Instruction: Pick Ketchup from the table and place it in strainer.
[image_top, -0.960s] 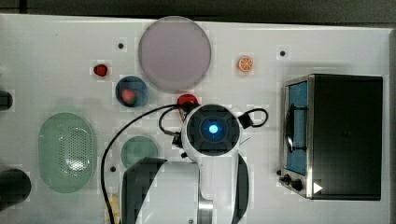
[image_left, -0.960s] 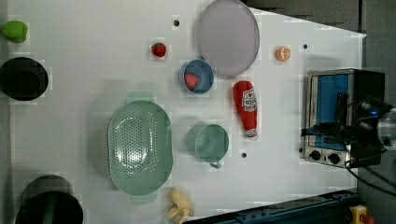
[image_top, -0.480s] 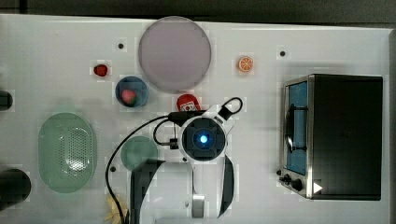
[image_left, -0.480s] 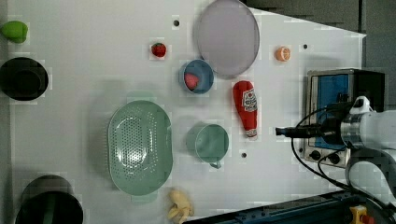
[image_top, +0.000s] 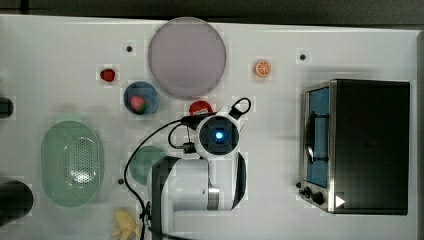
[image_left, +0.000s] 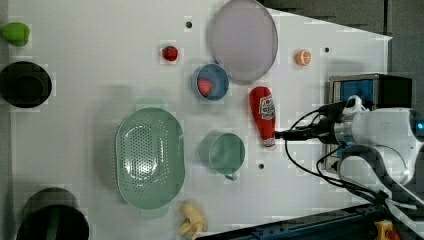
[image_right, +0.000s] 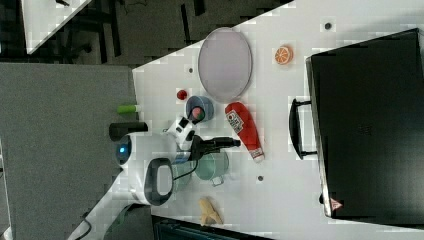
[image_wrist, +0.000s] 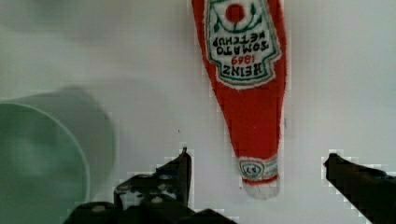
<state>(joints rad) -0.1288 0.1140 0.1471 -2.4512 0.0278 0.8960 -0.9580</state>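
Lighting is bright, even and diffuse; the white table (image_left: 100, 75) reads nearly washed out, with no hard glare. Shadows are soft and faint. Blocky compression artefacts ring most objects. In the wrist view, the green cup (image_wrist: 42, 163) beside the claw (image_wrist: 257, 172) is blurred.

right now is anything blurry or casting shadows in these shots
Wrist view: the green cup is soft and out of focus, the Ketchup label reads sharply. Left view: the strainer throws a faint shadow on the table. Top view: a bright blue light glows on the arm.

One Ketchup (image_left: 263, 115), two strawberries (image_left: 170, 53).
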